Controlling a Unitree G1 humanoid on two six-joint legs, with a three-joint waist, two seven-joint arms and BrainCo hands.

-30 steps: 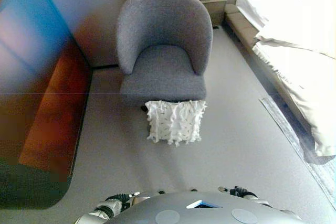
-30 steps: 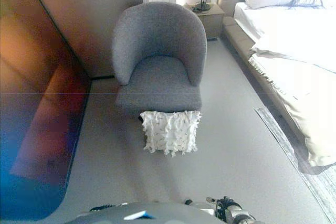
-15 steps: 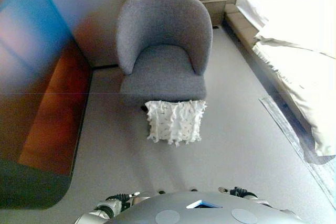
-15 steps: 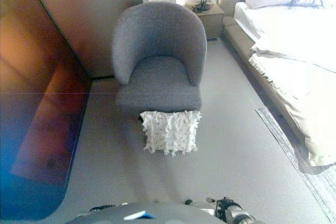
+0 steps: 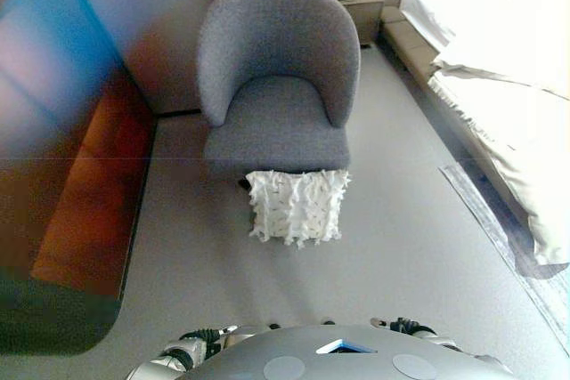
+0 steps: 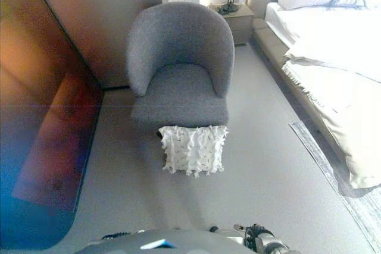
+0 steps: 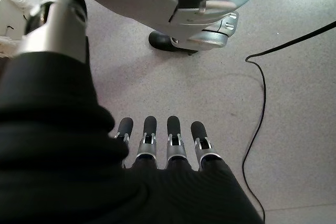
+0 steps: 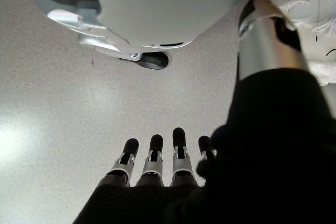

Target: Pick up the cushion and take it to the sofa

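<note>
Cushion (image 5: 297, 206) against armchair (image 5: 276, 86) front

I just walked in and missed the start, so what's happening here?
Nothing is being handled yet. A white tufted square cushion stands on the grey floor, against the front of a grey upholstered tub armchair. The robot faces it from a short way back. Its left hand and right hand both hang low over the floor, fingers straight and empty. A bed with white bedding is to the robot's right.
</note>
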